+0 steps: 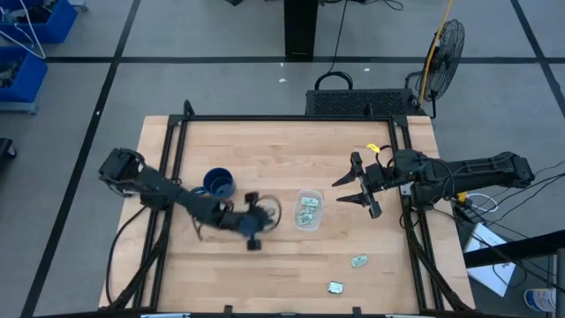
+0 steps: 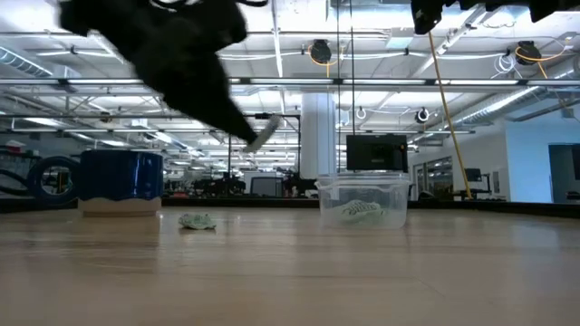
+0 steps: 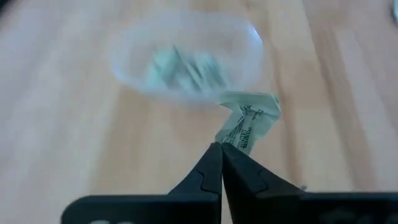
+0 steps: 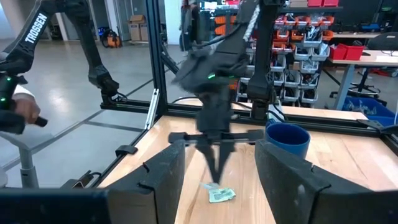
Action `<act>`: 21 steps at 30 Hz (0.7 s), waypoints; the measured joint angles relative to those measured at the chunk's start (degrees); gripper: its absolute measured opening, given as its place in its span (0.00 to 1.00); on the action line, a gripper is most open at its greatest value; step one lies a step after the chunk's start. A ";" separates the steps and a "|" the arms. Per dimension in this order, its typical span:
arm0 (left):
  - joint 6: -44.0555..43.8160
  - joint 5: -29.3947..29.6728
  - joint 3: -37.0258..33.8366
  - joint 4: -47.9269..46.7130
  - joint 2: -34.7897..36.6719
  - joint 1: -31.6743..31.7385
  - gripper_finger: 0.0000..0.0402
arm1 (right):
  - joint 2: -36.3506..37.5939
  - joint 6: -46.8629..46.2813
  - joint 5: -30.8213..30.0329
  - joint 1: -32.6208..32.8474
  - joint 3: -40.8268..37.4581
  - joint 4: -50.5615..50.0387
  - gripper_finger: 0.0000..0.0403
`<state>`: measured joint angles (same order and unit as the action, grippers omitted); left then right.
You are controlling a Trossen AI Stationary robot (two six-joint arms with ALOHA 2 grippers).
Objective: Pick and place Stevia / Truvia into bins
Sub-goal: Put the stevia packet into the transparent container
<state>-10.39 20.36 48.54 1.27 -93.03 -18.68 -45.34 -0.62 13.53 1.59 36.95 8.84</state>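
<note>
Left fingers (image 3: 221, 149) pinch a crumpled paper packet (image 3: 247, 121), beside the clear tub (image 3: 186, 65).

Two dark, near-black jointed arms, boxy matte segments. Left arm's two-finger gripper (image 3: 221, 163): slim black fingers (image 3: 205, 171) tapering to fine points, stepped notch along inner edge. Right arm's two-finger gripper (image 1: 359, 189): broad black angular fingers (image 4: 163, 173), bevelled faces; yellow tag near wrist, loose black cables trailing behind base. White "TROSSEN" lettering on arm link.

Clear tub (image 1: 308, 209) holds seemingly two green-white packets (image 1: 308, 203); three more (image 1: 358, 261) lie apart.
</note>
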 joint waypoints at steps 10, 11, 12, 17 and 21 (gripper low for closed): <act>4.18 -11.52 0.71 13.24 -1.52 13.26 0.05 | -0.05 0.03 -0.16 -0.01 0.00 -0.02 0.47; 4.46 -12.54 0.74 15.15 -2.36 13.63 0.04 | -0.24 0.22 -0.18 0.01 0.00 0.00 0.47; 4.91 -13.70 0.74 17.46 -3.54 13.86 0.03 | -0.43 0.31 -0.18 0.01 0.00 -0.03 0.47; 8.47 -14.40 0.85 26.56 -11.10 14.15 0.02 | -2.15 -2.91 -0.17 0.01 0.00 -0.47 0.47; 9.91 -14.29 3.78 27.13 -14.54 14.32 0.08 | -4.12 -4.60 -0.03 0.00 0.00 -0.47 0.47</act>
<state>-0.48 6.08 52.32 28.40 -107.57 -4.36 -49.47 -5.22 13.50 1.59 36.95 8.37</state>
